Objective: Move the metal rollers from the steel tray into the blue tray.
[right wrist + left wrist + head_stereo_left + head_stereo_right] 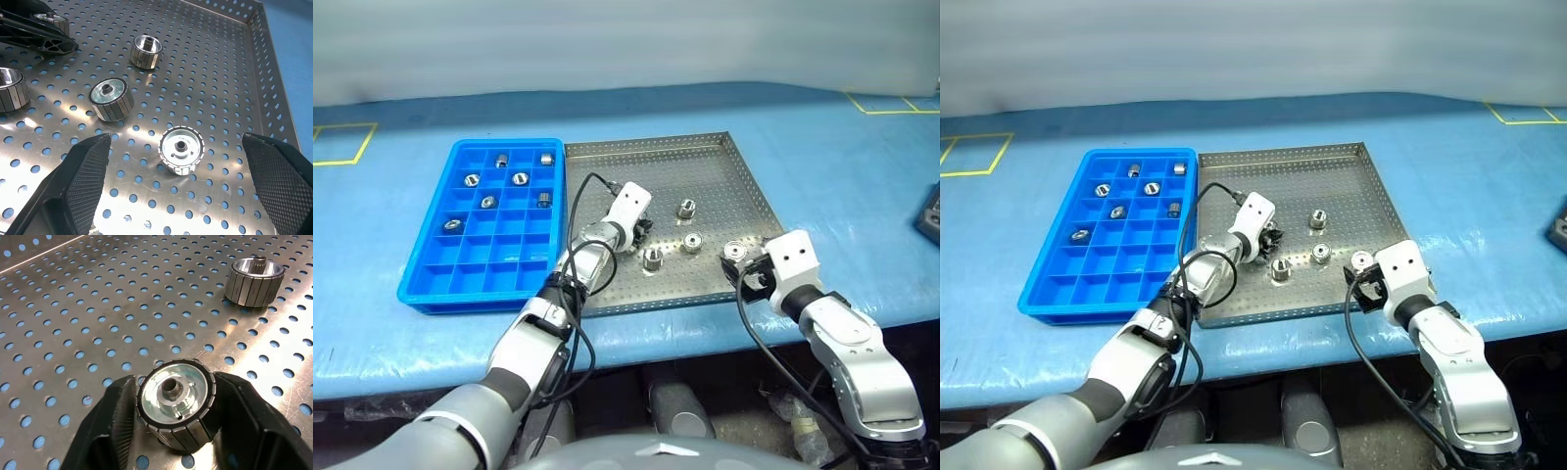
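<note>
Gripping one metal roller (pixel 175 409) on the steel tray (pixel 705 157), left gripper (pixel 171 431) closed around it; right gripper (pixel 181 186) wide open, empty. Blue tray (pixel 431 279) alongside, on blue table covering (pixel 822 147).

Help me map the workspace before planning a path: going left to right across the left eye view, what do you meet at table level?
blue tray → left gripper shut on a metal roller → steel tray → right gripper, open at the tray's near right corner.
</note>
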Motion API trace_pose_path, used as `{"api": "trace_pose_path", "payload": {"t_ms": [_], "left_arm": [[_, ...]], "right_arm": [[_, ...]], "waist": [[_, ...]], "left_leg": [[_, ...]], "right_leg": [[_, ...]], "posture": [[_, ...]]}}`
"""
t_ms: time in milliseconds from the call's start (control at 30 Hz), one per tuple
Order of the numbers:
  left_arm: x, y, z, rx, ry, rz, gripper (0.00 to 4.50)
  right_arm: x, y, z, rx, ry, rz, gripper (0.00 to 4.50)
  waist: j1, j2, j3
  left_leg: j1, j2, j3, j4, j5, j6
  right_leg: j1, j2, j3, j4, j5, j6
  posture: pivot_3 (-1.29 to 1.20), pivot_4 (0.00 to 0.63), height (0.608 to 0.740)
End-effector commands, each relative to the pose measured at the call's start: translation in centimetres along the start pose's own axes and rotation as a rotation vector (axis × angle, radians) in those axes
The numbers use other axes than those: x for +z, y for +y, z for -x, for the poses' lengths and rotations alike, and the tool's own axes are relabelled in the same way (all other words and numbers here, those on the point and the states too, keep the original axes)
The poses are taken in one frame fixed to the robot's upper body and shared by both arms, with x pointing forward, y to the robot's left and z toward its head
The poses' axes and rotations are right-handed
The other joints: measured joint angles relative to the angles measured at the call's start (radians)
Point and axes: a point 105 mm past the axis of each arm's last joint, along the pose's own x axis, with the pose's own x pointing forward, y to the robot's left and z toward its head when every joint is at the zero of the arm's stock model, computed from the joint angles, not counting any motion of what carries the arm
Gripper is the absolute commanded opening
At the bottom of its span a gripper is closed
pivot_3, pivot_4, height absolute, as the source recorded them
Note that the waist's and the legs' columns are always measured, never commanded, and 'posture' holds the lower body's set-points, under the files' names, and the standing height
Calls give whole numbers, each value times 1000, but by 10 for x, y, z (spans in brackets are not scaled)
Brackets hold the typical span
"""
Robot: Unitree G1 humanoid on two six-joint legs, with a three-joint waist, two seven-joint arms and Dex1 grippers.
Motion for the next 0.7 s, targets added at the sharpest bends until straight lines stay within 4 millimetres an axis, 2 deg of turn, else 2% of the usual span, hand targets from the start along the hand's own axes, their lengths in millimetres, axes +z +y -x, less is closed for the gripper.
{"api": "trace_pose_path", "payload": {"t_ms": [33,133,200,333,400,467,600,700], "left_arm": [[3,1,-1,4,-16,16,1839],[7,6,2,34,-46,29,1839],[20,18,9,94,-112,44,1839],[45,54,36,242,-230,62,1839],[52,73,62,290,-250,62,1839],[51,84,89,302,-217,29,1839],[27,89,143,254,-73,16,1839],[18,90,171,288,-25,21,1839]], "right_arm": [[14,-1,3,-8,-49,33,4500],[14,-1,2,-5,-46,36,4500],[16,0,1,1,-53,36,4500],[20,3,-2,32,-65,28,4500],[21,11,-3,90,-72,19,4500],[26,20,-5,152,-94,0,4500],[45,51,-3,360,-191,-51,4500],[58,70,3,515,-256,-80,4500]], "waist": [[0,0,0],[0,0,0],[-1,0,0],[-10,0,0],[-12,0,0],[-14,0,0],[0,1,0],[28,0,1]], "left_leg": [[0,0,0,0,0,0],[0,0,0,0,0,0],[0,0,0,0,0,0],[0,0,0,-1,0,0],[0,0,0,-1,0,0],[0,1,0,-2,0,0],[1,1,0,-3,0,0],[1,1,-1,-3,0,0]], "right_leg": [[0,0,0,0,0,0],[0,0,0,0,0,0],[0,0,0,0,0,0],[-1,0,1,1,0,0],[-2,0,1,1,0,0],[-2,1,1,2,0,0],[-2,1,1,2,-1,-1],[-2,1,0,2,-1,-2]], "posture": [[-192,150,740],[-191,150,740],[-185,150,740],[-152,150,740],[-123,150,740],[-98,150,740],[-43,150,740],[-3,150,740]]}}
